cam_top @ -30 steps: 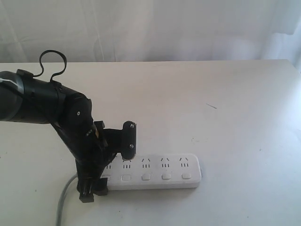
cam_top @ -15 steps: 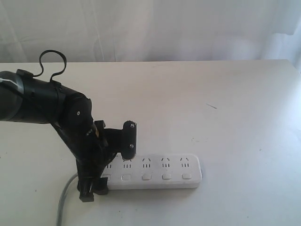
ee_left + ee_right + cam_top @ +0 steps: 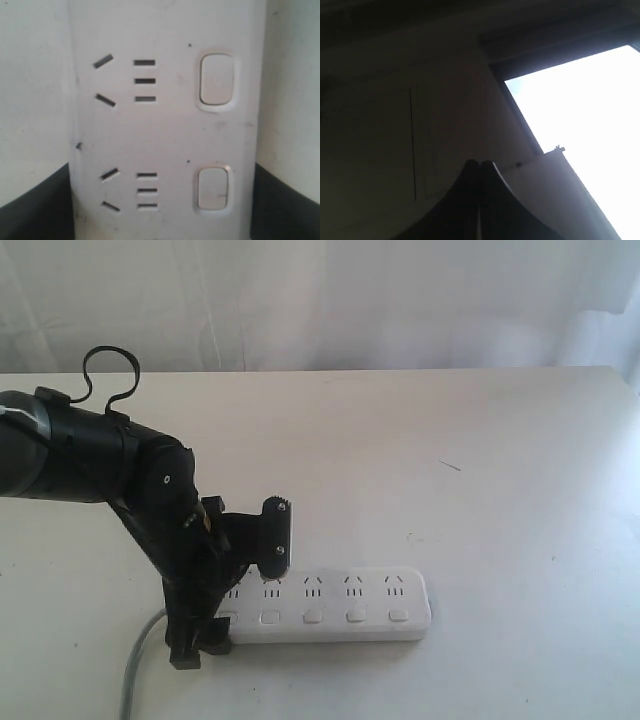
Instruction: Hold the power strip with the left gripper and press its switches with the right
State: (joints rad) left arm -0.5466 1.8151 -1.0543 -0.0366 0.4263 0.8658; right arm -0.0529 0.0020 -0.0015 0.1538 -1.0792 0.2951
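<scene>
A white power strip (image 3: 330, 606) lies flat on a pale desk (image 3: 470, 440), its long side running across the exterior view and its grey cord (image 3: 134, 676) trailing off the left end toward the near edge. The left end effector (image 3: 161, 200), on a matte black arm with a looped cable (image 3: 110, 375), comes down over the cord end of the strip and pinches it across its width. In the left wrist view one black finger (image 3: 35, 210) sits against each long side of the white casing, with two sockets and two switches between and beyond them.

The switches (image 3: 313, 617) form a row along the strip's near side, one below each socket (image 3: 348, 587); all are untouched (four stand clear to the right of the arm, and the one nearest the cord is partly hidden by it).

The right end effector (image 3: 480, 172) does not appear in the exterior view. Its own wrist camera shows two dark fingers pressed together with only a thin line between them and nothing held, pointed away from the desk toward a dim surface and a bright, washed-out pane (image 3: 590, 115).

A white curtain (image 3: 320, 300) hangs behind the desk.
</scene>
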